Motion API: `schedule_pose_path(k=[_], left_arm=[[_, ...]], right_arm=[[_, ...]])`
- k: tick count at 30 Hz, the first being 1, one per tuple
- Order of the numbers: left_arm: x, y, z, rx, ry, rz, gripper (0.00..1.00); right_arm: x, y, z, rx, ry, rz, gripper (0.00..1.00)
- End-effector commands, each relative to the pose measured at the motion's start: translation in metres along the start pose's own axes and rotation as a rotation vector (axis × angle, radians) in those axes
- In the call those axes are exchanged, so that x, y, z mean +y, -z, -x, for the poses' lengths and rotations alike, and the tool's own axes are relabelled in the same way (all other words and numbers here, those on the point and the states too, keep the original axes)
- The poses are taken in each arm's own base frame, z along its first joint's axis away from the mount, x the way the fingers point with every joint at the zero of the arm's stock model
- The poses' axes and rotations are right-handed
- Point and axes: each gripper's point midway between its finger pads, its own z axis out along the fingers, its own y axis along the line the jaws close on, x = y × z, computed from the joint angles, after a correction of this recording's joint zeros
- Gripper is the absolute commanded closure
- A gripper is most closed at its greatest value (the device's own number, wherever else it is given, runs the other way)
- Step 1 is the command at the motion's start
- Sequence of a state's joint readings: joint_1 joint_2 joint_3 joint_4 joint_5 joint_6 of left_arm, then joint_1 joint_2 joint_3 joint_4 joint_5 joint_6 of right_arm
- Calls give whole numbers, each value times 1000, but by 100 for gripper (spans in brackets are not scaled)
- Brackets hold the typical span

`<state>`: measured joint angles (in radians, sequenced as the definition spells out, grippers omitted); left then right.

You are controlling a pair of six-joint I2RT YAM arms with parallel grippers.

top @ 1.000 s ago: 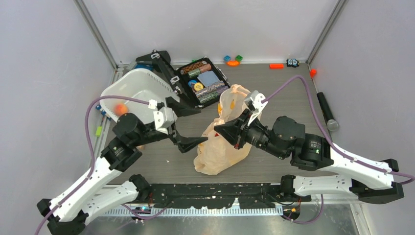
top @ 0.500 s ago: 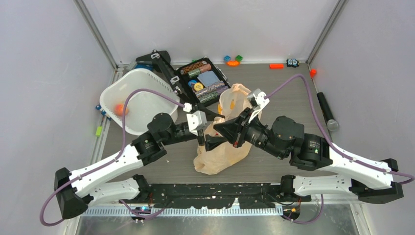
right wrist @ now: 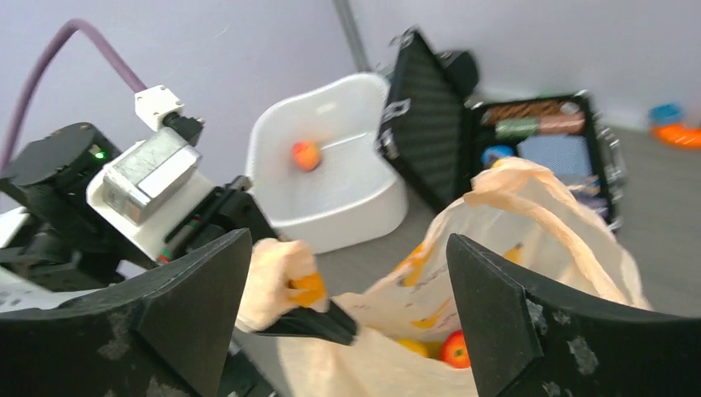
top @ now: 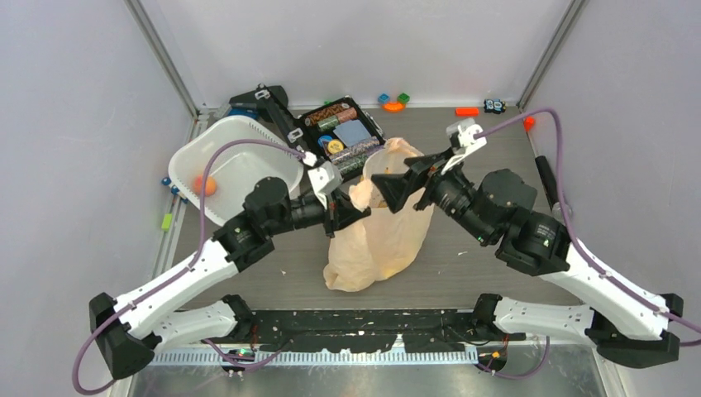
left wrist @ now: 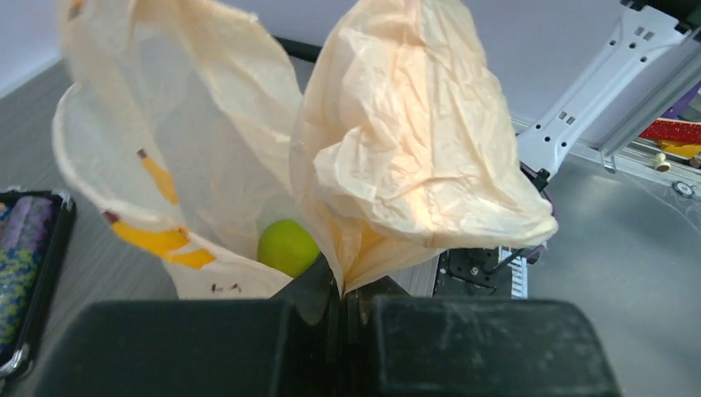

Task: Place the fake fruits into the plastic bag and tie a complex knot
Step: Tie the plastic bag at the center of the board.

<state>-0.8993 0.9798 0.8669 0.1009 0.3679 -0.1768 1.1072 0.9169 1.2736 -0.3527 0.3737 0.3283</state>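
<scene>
The plastic bag (top: 382, 241) stands mid-table, pale peach with yellow prints, its mouth up. My left gripper (top: 354, 208) is shut on a bunched piece of the bag's near-left rim (left wrist: 388, 165); the jaws (left wrist: 343, 288) press together on the film. My right gripper (top: 398, 185) hangs open over the bag mouth (right wrist: 512, 215), holding nothing. Inside the bag lie fake fruits: a green pear (left wrist: 287, 246), a red apple (right wrist: 456, 349) and a yellow one (right wrist: 411, 346). A small orange fruit (top: 204, 184) lies in the white tub.
The white tub (top: 248, 141) stands at the back left. An open black case (top: 343, 136) of chips and cards lies behind the bag. Toy blocks (top: 394, 102) and an orange piece (top: 467, 111) line the back edge. A black cylinder (top: 550, 188) lies at the right.
My left arm swung in from the tub side and shut on the bag's rim. My right gripper opened, let go of the bag and moved toward the back of the table. The bag stands about as tall as before.
</scene>
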Motion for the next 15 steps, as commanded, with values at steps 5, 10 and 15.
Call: schedule_pose_path(k=[5,10,15], left_arm=[[1,42,5,144,163,-153,100],[6,55,1,186,188,-201,100],[11,68,-2,213,261,-283,100]], right_arm=[[-36,-7,50,-87,275,65,3],[-54,-7,30,-59,473,160,4],[-72,-10,-2,20,569,286,5]])
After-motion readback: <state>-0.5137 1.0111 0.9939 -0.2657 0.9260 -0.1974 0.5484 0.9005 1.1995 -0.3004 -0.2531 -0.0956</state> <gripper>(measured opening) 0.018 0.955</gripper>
